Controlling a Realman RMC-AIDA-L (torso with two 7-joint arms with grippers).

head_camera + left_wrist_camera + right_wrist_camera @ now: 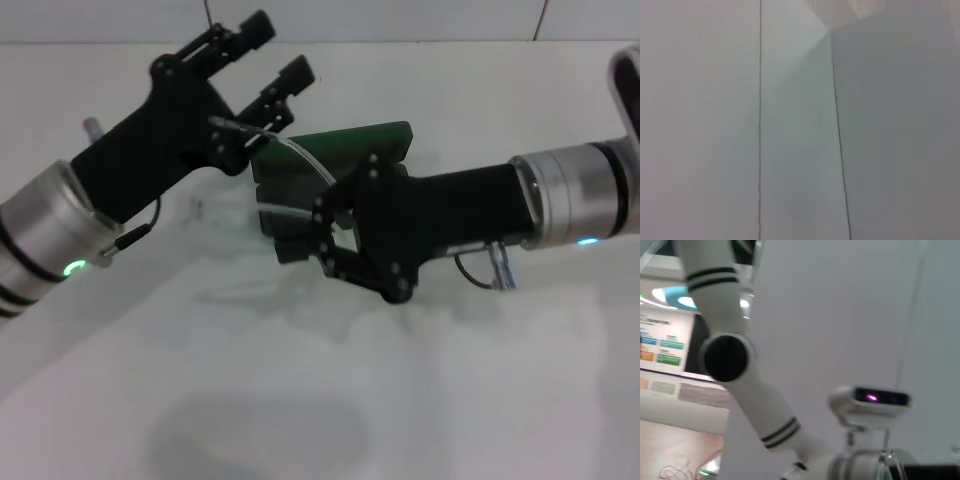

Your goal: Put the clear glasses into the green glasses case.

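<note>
Here, left claw [268, 52] spread wide above green glasses case [345, 150], clear glasses [300, 160] beside it, right claw [300, 235] clenched on glasses.

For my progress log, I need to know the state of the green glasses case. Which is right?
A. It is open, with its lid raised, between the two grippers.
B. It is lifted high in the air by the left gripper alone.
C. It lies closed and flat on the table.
A: in the head view the green glasses case stands open, lid up, between the left gripper and the right gripper.
</note>
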